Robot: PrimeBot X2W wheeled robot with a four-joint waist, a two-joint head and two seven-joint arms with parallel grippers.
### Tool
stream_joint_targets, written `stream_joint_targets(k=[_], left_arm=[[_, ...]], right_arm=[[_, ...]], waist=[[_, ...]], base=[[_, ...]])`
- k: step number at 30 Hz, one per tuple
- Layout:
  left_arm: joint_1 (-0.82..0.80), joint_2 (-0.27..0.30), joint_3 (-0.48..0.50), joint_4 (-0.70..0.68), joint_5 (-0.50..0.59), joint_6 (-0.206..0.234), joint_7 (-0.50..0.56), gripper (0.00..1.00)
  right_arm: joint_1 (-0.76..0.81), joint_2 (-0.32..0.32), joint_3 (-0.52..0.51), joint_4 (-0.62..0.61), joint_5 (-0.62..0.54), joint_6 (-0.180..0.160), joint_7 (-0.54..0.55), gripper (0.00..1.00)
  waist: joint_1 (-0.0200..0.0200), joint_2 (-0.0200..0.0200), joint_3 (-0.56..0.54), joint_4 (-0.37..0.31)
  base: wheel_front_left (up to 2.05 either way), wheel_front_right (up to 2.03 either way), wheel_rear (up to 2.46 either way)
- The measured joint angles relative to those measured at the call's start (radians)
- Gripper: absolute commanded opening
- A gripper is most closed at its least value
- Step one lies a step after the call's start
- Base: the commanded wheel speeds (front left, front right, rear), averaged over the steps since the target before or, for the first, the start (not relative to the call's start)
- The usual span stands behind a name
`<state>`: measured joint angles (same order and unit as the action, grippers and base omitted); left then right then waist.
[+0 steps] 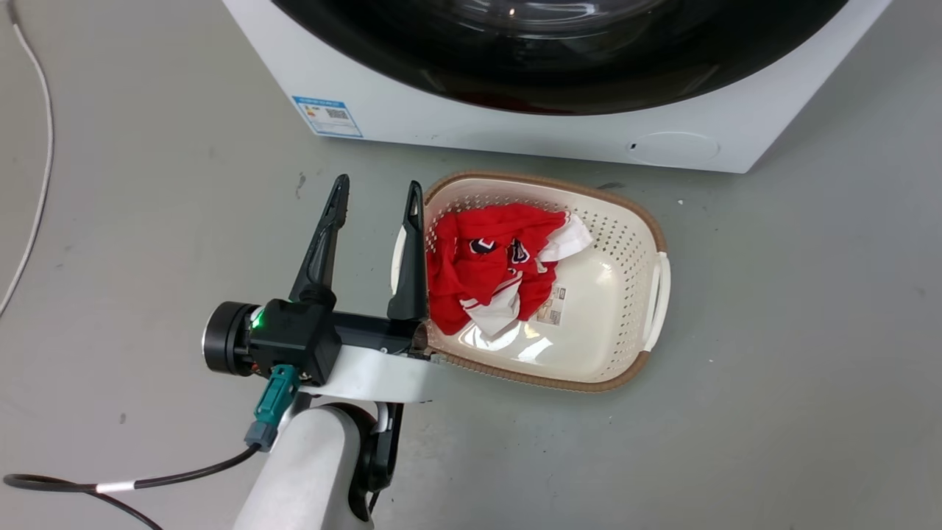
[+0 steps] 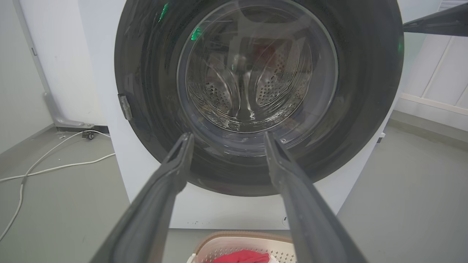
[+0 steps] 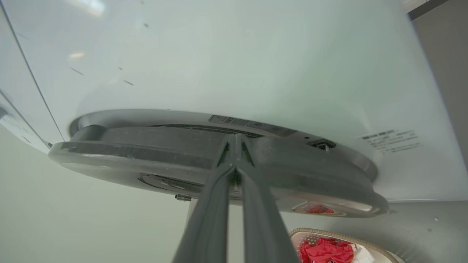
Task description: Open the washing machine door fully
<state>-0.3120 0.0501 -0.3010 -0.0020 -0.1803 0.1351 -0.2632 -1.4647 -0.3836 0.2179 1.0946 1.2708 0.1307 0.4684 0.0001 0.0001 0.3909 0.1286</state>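
The left gripper (image 1: 377, 188) hangs low over the grey floor (image 1: 809, 331) in the head view, its two fingers spread apart with nothing between them, one of them overlapping the near rim of the single cream laundry basket (image 1: 657, 243), which holds one red garment (image 1: 478, 272) with white patches. Just beyond the basket stands the one washing machine (image 1: 515, 126), its white front carrying one blue label sticker (image 1: 327, 116) and one round filter cover (image 1: 673, 147), while one white cable (image 1: 44, 125) trails along the floor at the far left. The head camera catches just the lower arc of the washing machine door (image 2: 365, 91). The left wrist view shows most of the black disc lying across the drum opening, the perforated steel drum visible through its glass bowl. The door sits ahead of the spread fingers and apart from them, and a single dark finger of the other arm reaches the door's rim at upper right. The right wrist view gives the door edge-on, standing out from the white front. There the right gripper (image 3: 236, 138) has its two fingers pressed together, tips against the door's side rim; whether they reach behind that rim cannot be told
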Motion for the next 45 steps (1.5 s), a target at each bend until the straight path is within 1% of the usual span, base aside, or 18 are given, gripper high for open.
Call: stream_joint_targets(k=[4,11,15,22,34,45], left_arm=[[-0.002,0.0,-0.022,-0.01,-0.009,0.015,0.0,1.0],[-0.01,0.0,-0.042,-0.021,-0.011,0.027,0.0,1.0],[-0.017,0.0,-0.047,-0.024,-0.011,0.033,0.0,1.0],[-0.019,0.0,-0.052,-0.022,-0.016,0.041,0.0,1.0],[-0.019,0.0,-0.045,-0.001,-0.018,0.039,0.0,1.0],[0.006,0.0,-0.017,0.019,-0.018,0.018,0.0,1.0]], right_arm=[[-0.034,-0.014,0.003,0.032,-0.014,0.0,0.012,0.0],[-0.083,-0.026,0.018,0.067,-0.04,0.0,0.047,0.0],[-0.101,-0.033,0.023,0.068,-0.04,0.0,0.099,0.0],[-0.098,-0.041,0.031,0.038,-0.02,0.0,0.221,0.0],[0.002,-0.035,0.026,-0.019,0.046,0.0,0.414,0.0],[0.166,0.024,0.039,-0.144,0.093,0.0,0.518,0.0]], waist=[[0.0,0.0,0.016,0.019],[0.0,0.0,0.047,0.04],[0.0,0.0,0.06,0.046],[0.0,0.0,0.063,0.047],[0.0,0.0,0.016,0.036],[-0.0001,0.0,-0.063,0.017]], base=[[0.0,0.0,0.0],[0.0,0.0,0.0],[0.0,0.0,0.0],[0.0,0.0,0.0],[0.0,0.0,0.0],[0.0,0.0,0.0]])
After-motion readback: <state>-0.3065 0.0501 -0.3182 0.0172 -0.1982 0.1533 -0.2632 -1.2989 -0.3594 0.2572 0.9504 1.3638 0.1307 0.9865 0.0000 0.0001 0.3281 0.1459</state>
